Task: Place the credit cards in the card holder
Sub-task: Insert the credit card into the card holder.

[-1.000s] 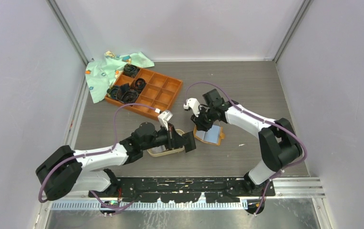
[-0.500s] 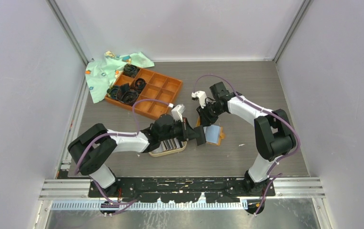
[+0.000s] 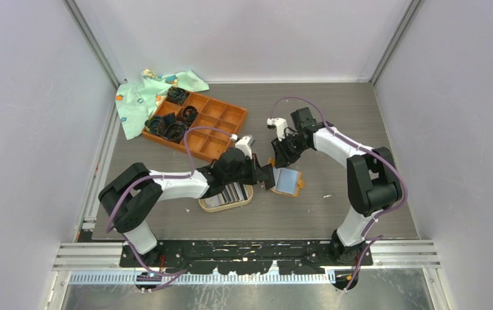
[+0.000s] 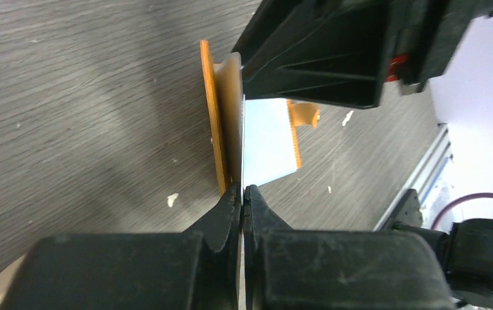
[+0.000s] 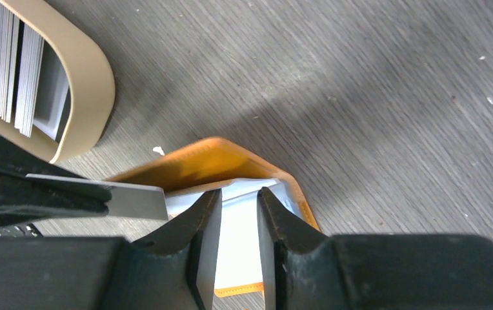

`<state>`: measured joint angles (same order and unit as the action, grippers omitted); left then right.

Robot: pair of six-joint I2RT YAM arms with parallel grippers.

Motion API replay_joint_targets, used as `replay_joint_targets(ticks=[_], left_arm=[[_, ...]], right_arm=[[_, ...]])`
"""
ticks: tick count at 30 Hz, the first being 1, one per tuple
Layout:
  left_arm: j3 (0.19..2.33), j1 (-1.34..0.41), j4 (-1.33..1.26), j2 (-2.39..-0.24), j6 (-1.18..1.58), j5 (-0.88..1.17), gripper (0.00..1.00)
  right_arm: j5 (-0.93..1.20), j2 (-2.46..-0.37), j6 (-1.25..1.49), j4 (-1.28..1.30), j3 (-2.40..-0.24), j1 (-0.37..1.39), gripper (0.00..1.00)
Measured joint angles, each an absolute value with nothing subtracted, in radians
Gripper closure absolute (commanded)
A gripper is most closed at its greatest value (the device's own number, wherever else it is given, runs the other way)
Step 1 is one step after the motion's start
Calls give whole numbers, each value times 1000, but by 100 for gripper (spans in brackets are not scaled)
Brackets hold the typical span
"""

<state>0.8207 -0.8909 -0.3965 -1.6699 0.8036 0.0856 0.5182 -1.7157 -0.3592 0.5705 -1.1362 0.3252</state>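
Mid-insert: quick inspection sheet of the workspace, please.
Surface: grey wood-grain table, a few white specks.
Job's things: card holder lies open; one credit card at its pocket edge; remaining cards in the oval dish.
Clutter: compartment tray with black coils; green cloth.
Grippers: left gripper fingers shut on the card; right gripper fingers straddle the holder's lip, grip unclear.
Cables: purple cables loop off both arms; no snag seen.
Surroundings: plain white walls.

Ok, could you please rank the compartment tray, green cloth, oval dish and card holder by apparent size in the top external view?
1. compartment tray.
2. green cloth; the tray covers part of it.
3. oval dish.
4. card holder, the smallest.
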Motion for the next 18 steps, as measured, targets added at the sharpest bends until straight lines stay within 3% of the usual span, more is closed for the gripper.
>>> replay_joint_targets(ticks=[18], left_arm=[[821, -881, -339, -1679, 749, 99, 100]], right_arm=[[524, -1877, -366, 631, -1271, 321, 59]])
